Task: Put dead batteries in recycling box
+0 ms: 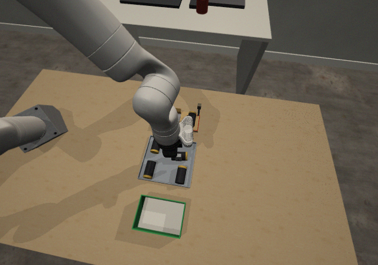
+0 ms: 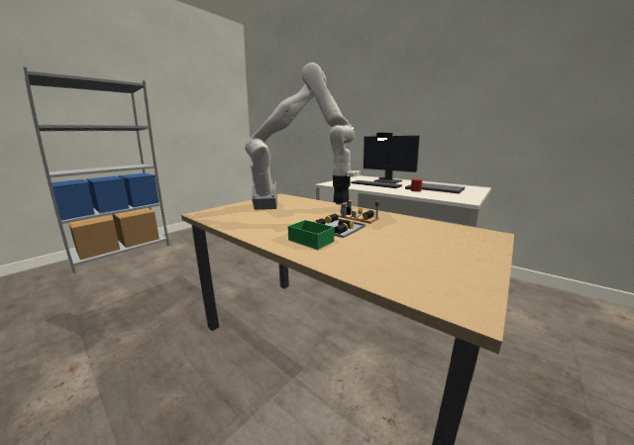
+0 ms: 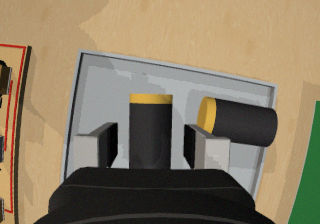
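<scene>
With its fingers parted and nothing gripped, the gripper (image 1: 178, 157) (image 2: 341, 202) (image 3: 150, 139) hovers over the tray (image 1: 165, 181) (image 2: 353, 231) (image 3: 175, 69), one battery (image 1: 183, 156) (image 3: 150, 134) lying between them. To pick it well, keep both gaps even, descend straight, then close on its sides, clear of the neighbouring battery (image 1: 181, 174) (image 3: 245, 122). Beside the tray stands the box (image 1: 137, 216) (image 2: 310, 235) (image 3: 307, 169), with no battery inside.
</scene>
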